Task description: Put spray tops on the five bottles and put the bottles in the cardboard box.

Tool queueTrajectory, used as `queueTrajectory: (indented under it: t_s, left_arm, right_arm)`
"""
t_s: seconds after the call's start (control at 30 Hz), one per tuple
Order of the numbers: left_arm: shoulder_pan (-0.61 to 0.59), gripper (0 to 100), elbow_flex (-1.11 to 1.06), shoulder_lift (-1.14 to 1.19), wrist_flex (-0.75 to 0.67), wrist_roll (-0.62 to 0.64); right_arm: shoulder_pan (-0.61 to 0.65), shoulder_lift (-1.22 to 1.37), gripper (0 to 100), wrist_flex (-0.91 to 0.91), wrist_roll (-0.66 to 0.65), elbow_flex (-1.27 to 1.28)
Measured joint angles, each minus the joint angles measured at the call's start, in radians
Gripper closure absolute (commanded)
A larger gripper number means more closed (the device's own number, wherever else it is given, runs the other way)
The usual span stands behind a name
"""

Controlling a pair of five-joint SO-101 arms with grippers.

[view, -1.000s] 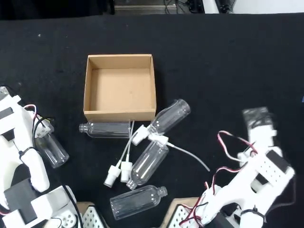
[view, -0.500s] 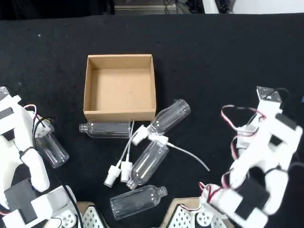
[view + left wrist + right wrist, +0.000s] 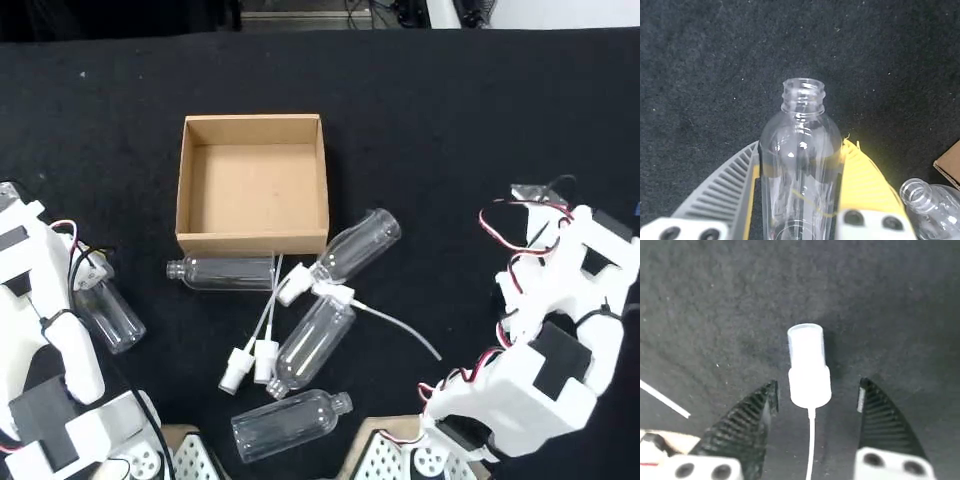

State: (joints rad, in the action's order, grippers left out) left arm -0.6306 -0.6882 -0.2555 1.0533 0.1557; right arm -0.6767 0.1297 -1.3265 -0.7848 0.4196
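The left gripper (image 3: 801, 145) is clamped on a clear bottle (image 3: 802, 115), with the ribbed grey finger (image 3: 735, 175) pressed to one side of the body and the yellow finger (image 3: 860, 175) to the other. The bottle's threaded neck points away from the wrist and is open, with no top on it. Under it lies the black, speckled counter (image 3: 715, 60). Just beside the yellow finger is the open neck of a second bottle (image 3: 930, 205), also clear and uncapped. Near that one, a brown corner of the cardboard box (image 3: 951, 162) pokes in at the edge.
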Motion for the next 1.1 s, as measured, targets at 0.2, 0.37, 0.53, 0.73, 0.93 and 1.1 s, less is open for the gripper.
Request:
queueTrajectory:
  t_s: [0.2,0.37,0.53,0.73,0.93,1.1]
  left_arm:
    - [0.0,97,0.0,0.0,0.0,0.0]
    - [0.0,97,0.0,0.0,0.0,0.0]
    - [0.0,97,0.0,0.0,0.0,0.0]
    - [0.0,97,0.0,0.0,0.0,0.0]
    - [0.0,97,0.0,0.0,0.0,0.0]
    - [0.0,97,0.0,0.0,0.0,0.0]
  right_arm:
    - [0.0,-0.051,83.2,0.069,-0.077,0.132]
    - [0.0,-0.121,83.6,0.19,-0.08,0.245]
    - [0.0,-0.135,96.9,0.238,-0.08,0.249]
    - [0.0,-0.21,97.3,0.181,-0.037,0.209]
    - [0.014,-0.442,97.3,-0.009,0.094,0.066]
    - [0.094,-0.683,97.3,-0.084,0.304,0.005]
